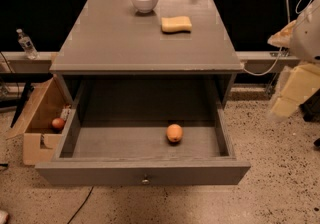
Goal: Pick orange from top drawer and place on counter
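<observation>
Camera view: the orange [174, 132] sits on the floor of the open top drawer [142, 172], lower middle of frame. My gripper [295, 88] hangs at the right edge, so the orange lies left of it and lower. It is open and empty. The counter [115, 43] is upper centre.
</observation>
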Tool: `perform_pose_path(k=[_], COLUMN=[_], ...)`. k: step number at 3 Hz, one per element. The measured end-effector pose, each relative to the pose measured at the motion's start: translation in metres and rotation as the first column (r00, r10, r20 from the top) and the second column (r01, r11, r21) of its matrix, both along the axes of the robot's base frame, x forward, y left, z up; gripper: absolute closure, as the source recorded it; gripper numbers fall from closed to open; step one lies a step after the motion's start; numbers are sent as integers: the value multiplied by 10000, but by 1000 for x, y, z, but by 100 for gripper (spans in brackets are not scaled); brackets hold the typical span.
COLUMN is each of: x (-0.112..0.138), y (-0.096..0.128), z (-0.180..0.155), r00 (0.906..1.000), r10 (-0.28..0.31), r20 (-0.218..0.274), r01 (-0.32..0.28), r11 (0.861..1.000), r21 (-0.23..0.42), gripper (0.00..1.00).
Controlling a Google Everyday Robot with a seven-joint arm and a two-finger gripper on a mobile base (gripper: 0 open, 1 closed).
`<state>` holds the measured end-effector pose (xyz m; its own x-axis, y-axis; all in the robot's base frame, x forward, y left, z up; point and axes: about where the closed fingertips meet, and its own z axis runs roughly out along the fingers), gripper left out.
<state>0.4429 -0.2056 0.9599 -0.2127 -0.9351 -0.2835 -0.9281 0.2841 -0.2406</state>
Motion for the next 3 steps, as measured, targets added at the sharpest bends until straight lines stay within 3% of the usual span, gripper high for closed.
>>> perform_pose_path(k=[1,2,3], x=[8,14,14], y=[18,29,29], z=[-32,-19,-19], r00=[9998,9982,9982], r10=[23,-134,-130], r20=[191,586,585], r01=[-52,10,6], r11=[9883,9783,9782], r21=[1526,2072,2074], gripper=[0,0,0])
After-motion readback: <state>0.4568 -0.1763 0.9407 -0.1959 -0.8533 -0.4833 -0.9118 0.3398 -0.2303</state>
